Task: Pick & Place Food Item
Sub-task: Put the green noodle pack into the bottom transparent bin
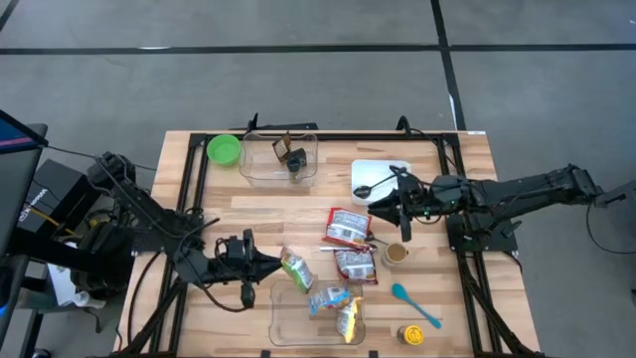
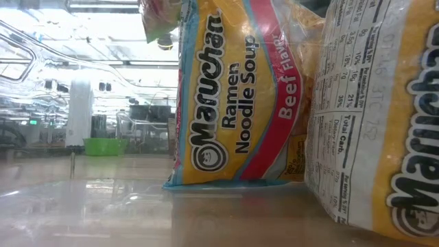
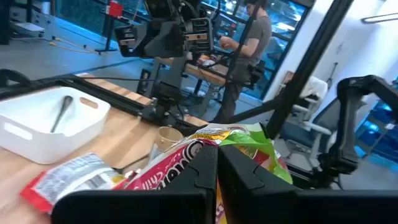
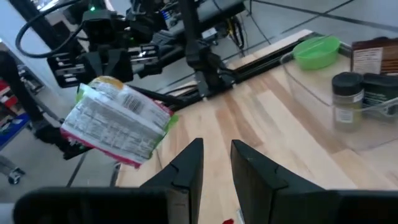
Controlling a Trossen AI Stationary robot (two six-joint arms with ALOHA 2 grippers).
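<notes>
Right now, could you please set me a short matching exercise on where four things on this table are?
Things:
1. green bowl
2. black spoon
3. green-edged ramen packet
4. teal spoon

Places:
A. in the white tray
B. held in the left claw
C. bare wood, near right part of the table
D. far left corner

Pairs: 1-D, 2-A, 3-B, 4-C

Left gripper (image 1: 270,266) hung near the table's front-left, jaws clamped on a ramen packet (image 1: 295,268), arm reaching in from the left edge. Right gripper (image 1: 383,212) hovered mid-table, fingers slightly parted and empty, arm stretched from the right edge.
</notes>
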